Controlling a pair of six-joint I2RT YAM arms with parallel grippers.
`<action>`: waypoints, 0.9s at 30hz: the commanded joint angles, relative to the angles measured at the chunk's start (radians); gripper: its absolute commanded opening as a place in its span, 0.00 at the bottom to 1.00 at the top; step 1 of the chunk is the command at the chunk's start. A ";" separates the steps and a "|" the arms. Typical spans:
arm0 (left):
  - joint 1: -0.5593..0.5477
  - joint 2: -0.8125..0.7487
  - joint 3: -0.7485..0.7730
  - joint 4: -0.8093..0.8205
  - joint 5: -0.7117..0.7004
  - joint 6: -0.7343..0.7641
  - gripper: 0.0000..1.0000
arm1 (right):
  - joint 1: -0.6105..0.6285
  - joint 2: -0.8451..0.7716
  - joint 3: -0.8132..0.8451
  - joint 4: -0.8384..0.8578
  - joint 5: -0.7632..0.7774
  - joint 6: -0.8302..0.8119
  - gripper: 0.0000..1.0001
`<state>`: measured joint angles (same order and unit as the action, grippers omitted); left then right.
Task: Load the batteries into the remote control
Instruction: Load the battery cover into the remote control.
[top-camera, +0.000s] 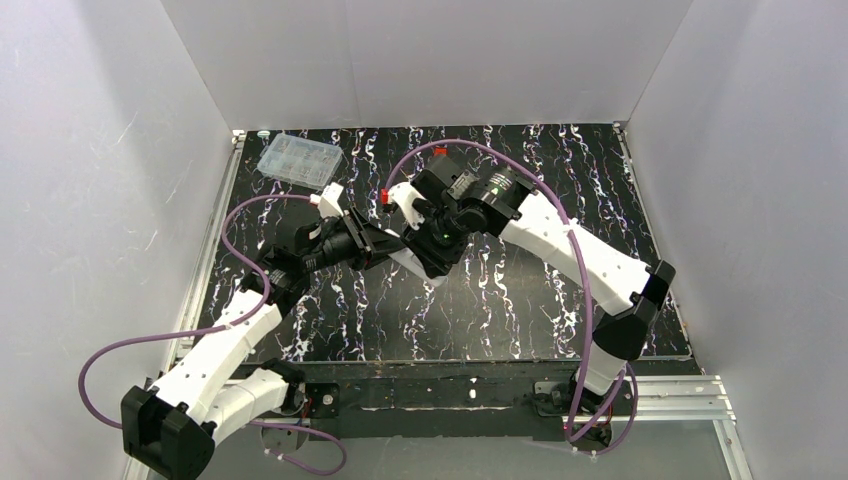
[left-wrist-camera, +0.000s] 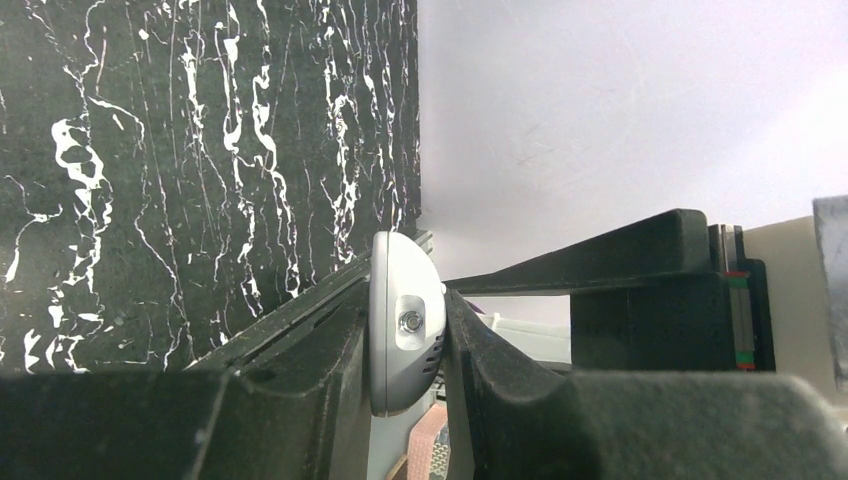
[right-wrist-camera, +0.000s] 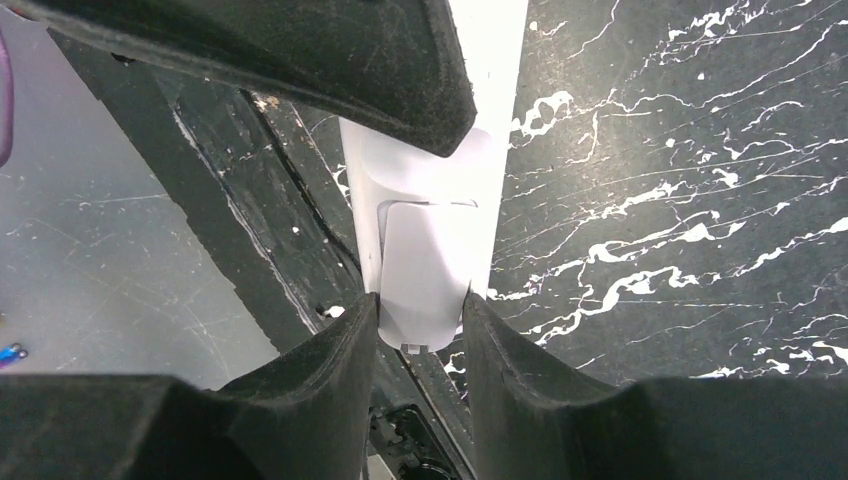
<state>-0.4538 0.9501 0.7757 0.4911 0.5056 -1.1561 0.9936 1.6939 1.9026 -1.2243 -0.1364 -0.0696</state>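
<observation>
1. The remote control (left-wrist-camera: 400, 355), a white handset that looks light, stiff and slick-shelled, is held between both grippers. It sits to the right of the clear compartment box (top-camera: 298, 160), on the side toward the arm bases.
2. It is probably best gripped across its narrow edges, clear of the back panel.
3. The left gripper (left-wrist-camera: 408, 300) is clamped narrow on the remote's rounded emitter end.
4. The right gripper (right-wrist-camera: 420, 305), jaws close together, pinches the sides of the other end, beside what looks like the battery cover (right-wrist-camera: 425, 255).
5. No batteries can be seen from any camera.
</observation>
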 joint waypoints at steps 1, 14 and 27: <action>-0.005 -0.010 0.003 0.102 0.086 -0.054 0.00 | 0.015 -0.032 -0.011 0.028 0.029 -0.037 0.44; -0.005 0.015 0.015 0.127 0.148 -0.048 0.00 | 0.026 -0.028 -0.020 0.022 0.034 -0.044 0.44; -0.006 0.031 -0.008 0.216 0.190 -0.086 0.00 | 0.028 -0.026 -0.015 0.025 0.034 -0.042 0.49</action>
<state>-0.4534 1.0069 0.7593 0.5755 0.5797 -1.1900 1.0142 1.6871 1.8996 -1.2343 -0.1001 -0.1047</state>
